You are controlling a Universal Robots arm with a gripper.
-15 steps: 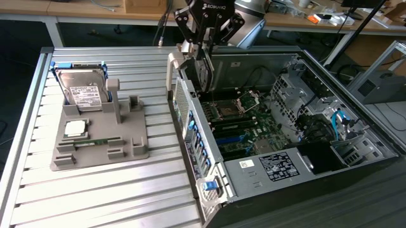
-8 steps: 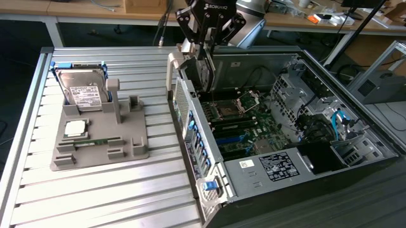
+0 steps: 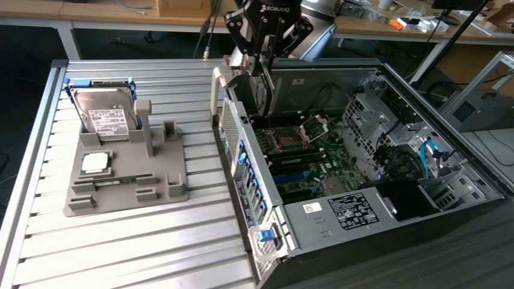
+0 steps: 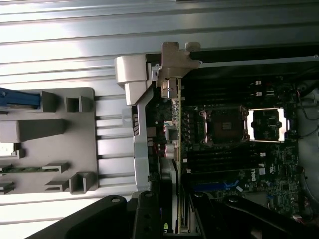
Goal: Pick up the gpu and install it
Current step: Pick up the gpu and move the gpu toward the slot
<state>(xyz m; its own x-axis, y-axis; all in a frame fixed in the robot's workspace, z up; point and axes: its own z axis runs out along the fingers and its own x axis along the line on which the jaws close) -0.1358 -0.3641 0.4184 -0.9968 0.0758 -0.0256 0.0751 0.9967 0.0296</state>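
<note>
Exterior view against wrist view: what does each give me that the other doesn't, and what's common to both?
Exterior view adds: the power supply with its white label, the blue cables at the exterior view's right, and the hard drive's labelled face.
Wrist view adds: the graphics card seen edge-on, running from the gripper to its metal bracket beside the motherboard.
Both show: the gray parts holder, the processor socket, and the gripper shut on the card at the open case.
</note>
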